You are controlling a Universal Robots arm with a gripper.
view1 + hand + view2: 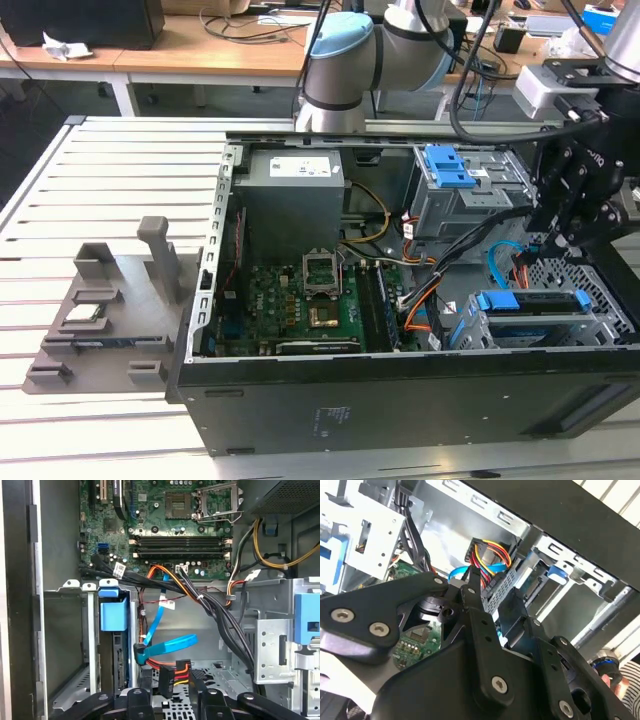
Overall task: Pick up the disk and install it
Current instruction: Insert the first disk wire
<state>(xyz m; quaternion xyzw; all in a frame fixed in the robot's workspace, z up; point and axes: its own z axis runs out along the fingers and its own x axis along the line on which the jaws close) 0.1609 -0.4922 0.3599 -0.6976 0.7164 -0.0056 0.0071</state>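
The disk (530, 300), silver with blue rails, sits in the drive cage at the case's front corner, on the exterior view's right. In the first wrist view the disk (113, 652) stands edge-on in its bay under a blue rail tab (112, 614). My gripper (562, 240) hangs inside the case just above and behind that cage. Its fingers (142, 696) are part open near a black power connector (168, 679) with red, yellow and orange wires. In the second wrist view the gripper (466, 587) tips stand apart near that connector (476, 572). A blue data cable (167, 645) lies beside it.
The open computer case (400, 400) lies on a slatted white table. Inside are the motherboard (300, 300), a grey power-supply box (295, 195), an upper cage with a blue latch (447, 167) and black cable bundles (220, 615). A grey fixture (110, 310) stands at the exterior view's left.
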